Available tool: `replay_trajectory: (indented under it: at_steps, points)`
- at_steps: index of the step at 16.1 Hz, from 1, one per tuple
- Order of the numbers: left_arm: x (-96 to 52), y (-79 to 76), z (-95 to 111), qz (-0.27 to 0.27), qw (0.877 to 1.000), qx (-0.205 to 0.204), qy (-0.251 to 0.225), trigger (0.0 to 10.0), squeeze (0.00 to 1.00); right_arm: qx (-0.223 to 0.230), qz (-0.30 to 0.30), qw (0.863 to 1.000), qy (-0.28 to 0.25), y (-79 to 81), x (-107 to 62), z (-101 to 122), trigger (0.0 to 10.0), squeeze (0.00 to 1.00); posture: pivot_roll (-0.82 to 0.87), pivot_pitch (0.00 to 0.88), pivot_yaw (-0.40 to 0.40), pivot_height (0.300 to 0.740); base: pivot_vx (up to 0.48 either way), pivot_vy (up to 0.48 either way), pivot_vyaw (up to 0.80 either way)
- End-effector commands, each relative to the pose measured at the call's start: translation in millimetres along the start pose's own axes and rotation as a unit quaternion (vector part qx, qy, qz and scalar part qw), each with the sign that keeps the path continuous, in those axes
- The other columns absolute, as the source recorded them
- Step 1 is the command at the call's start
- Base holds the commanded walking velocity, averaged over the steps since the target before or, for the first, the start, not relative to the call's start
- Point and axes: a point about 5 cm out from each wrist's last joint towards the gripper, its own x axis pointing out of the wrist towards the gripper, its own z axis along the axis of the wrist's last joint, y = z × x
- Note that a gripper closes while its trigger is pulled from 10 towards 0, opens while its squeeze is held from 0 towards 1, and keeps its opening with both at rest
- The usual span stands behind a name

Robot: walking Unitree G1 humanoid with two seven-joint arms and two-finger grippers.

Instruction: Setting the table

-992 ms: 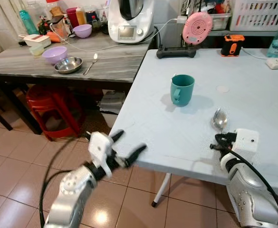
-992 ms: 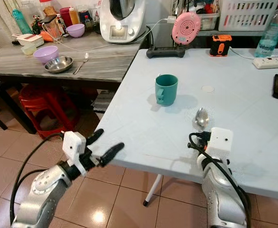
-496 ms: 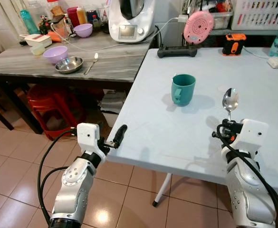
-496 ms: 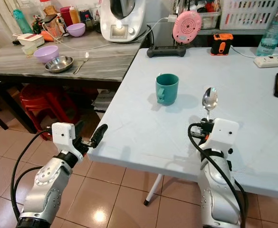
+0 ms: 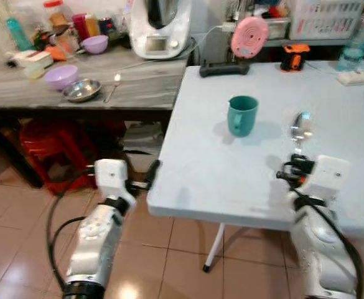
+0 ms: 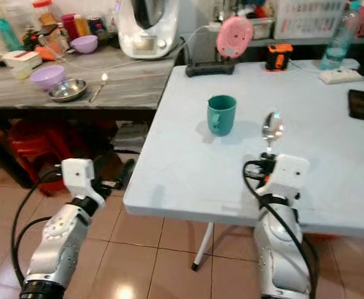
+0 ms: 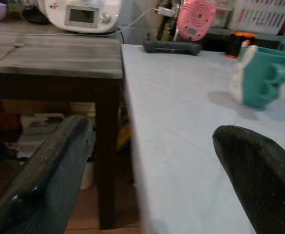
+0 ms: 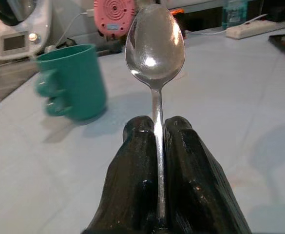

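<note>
One spoon [image 8: 155, 46] — pinched in right gripper [image 8: 156, 127] — near mug [image 8: 73, 80].

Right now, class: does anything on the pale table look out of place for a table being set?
Yes. A black phone, a power strip and an orange-and-black device share the pale table with the teal mug: clutter, not tableware. The right gripper holds the spoon.

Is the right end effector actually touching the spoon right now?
Touching. The right wrist view shows the right end effector with both black fingers pressed against the spoon handle, no gap, the bowl sticking out beyond their tips.
</note>
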Motion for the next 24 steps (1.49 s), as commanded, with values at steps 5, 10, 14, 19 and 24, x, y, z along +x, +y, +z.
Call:
replay_trajectory:
  at_steps: [5,10,14,19,24]
  points:
    - [6.7,-0.2,2.1,0.003,1.000,0.006,-0.007,10.0,0.00,-0.002,-0.005,1.000,-0.007,-1.5,2.1,0.4,10.0,0.00,-0.08,0.000,0.125,0.740,0.000,0.388,-0.09]
    - [7.7,2.4,3.4,0.011,1.000,0.010,-0.011,10.0,0.00,-0.004,-0.003,1.000,-0.009,0.1,2.0,-0.8,10.0,0.00,-0.08,0.000,0.127,0.740,0.000,0.414,0.00]
    - [8.2,5.4,3.9,0.021,1.000,0.017,-0.014,10.0,0.00,-0.005,0.004,1.000,-0.011,2.4,1.9,-1.5,10.0,0.00,-0.08,0.000,0.128,0.740,0.000,0.423,0.00]
    - [7.9,12.6,4.8,0.040,0.999,0.032,-0.014,10.0,0.00,-0.007,0.006,1.000,-0.011,2.8,1.2,-3.1,10.0,0.00,-0.07,0.000,0.129,0.740,0.000,0.428,0.00]
    - [9.8,13.4,5.8,0.044,0.998,0.036,-0.017,10.0,0.00,-0.006,0.009,1.000,-0.012,3.7,3.3,-3.2,10.0,0.00,-0.07,0.000,0.129,0.740,0.000,0.432,0.00]
